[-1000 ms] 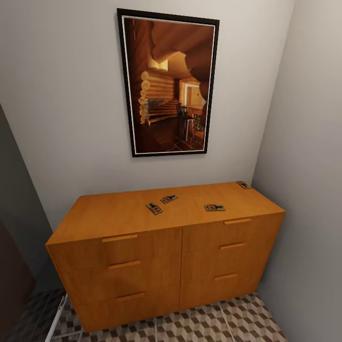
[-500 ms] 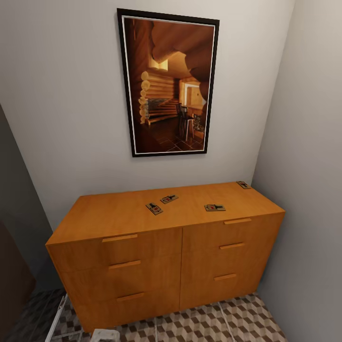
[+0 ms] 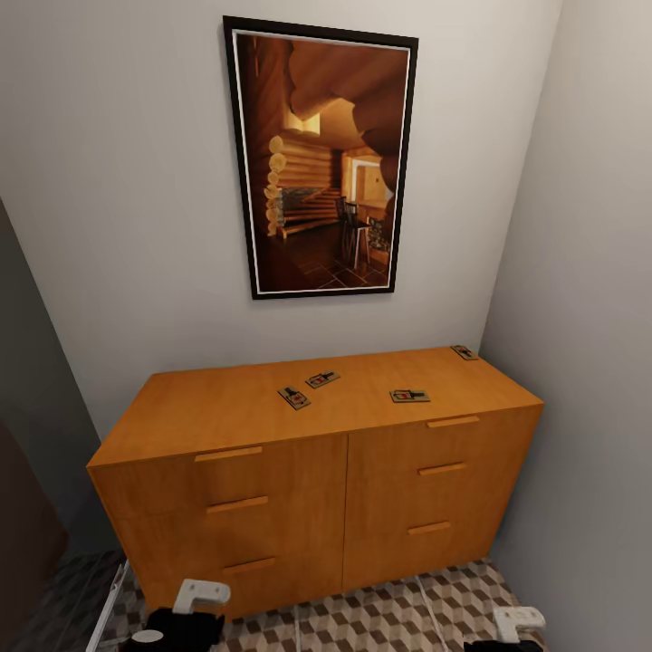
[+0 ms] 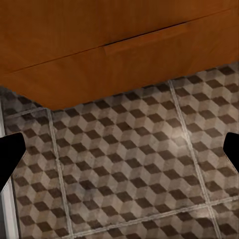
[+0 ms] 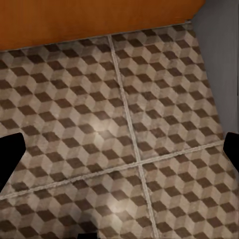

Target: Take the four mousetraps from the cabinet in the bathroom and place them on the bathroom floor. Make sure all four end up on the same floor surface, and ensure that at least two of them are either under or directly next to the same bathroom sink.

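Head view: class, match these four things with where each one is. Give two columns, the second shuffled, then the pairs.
Things
1. mousetraps
2. picture
3. cabinet
4. left end effector

Places
A. hanging on the wall
B. low, in front of the cabinet's bottom left drawer
C. lying on the cabinet top
D. standing on the tiled floor

Pairs: 1-C, 2-A, 3-D, 4-B

The cabinet [image 3: 317, 471] is orange-brown wood. On its top lie four tan mousetraps [image 3: 293, 397] [image 3: 322, 379] [image 3: 409, 396] [image 3: 465, 352] with dark wire and red marks. Below it, the bathroom floor [image 5: 99, 129] shows a brown, beige and cream cube pattern with pale grout. Above it hangs a black-framed picture [image 3: 320, 158] in warm browns on a pale grey wall [image 3: 127, 181].
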You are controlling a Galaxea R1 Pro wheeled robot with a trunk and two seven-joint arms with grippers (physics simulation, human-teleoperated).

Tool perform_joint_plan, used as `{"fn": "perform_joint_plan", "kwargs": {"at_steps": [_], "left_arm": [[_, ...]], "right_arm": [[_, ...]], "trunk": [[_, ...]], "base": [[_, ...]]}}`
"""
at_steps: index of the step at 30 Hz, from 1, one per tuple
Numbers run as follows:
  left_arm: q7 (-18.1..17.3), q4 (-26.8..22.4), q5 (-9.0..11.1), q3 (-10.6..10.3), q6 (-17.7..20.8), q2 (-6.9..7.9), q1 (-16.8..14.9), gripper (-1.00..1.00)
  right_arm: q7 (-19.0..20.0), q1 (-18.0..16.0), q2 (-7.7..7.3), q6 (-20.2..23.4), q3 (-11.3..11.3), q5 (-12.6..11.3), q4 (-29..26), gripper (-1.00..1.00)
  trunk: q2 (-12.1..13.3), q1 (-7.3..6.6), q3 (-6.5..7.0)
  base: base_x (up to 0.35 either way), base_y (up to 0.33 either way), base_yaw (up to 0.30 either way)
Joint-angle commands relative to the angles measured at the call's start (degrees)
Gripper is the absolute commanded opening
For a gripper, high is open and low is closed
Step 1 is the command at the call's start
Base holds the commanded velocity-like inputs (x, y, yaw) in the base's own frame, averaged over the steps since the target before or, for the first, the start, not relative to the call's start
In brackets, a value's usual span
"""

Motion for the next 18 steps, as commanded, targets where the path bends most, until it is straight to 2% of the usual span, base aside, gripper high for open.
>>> {"fn": "perform_joint_plan", "kwargs": {"at_steps": [1,5,12,13,18], "left_arm": [[-0.1,-0.7,-0.5,-0.1,0.8,-0.03,-0.4,1.00],[-0.7,-3.3,-0.6,-0.7,2.5,-0.16,-1.6,1.00],[-4.9,-9.7,-0.7,-4.2,6.3,-0.68,-2.5,1.00],[-4.9,-9.7,-0.7,-4.2,6.3,-0.68,-2.5,1.00],[-7.4,-12.9,-0.8,-5.8,8.8,-2.52,-3.3,1.00]], "right_arm": [[0.0,-0.1,0.00,1.1,0.0,0.0,-1.3,1.00],[0.0,-0.3,0.01,4.3,-0.2,0.0,-6.5,1.00],[0.0,-0.3,0.02,10.4,-2.0,0.0,-14.3,1.00],[0.0,-0.3,0.02,10.4,-2.0,0.0,-14.3,1.00],[0.0,-0.4,0.02,13.1,-2.7,0.0,-18.1,1.00]], "trunk": [[0.0,0.00,-0.06],[0.0,0.00,-0.06],[0.0,0.00,-0.06],[0.0,0.00,-0.06],[0.0,0.00,-0.06]], "base": [[0.000,0.000,0.000],[0.000,0.000,0.000],[0.000,0.000,0.000],[0.000,0.000,0.000],[0.000,0.000,0.000]]}}
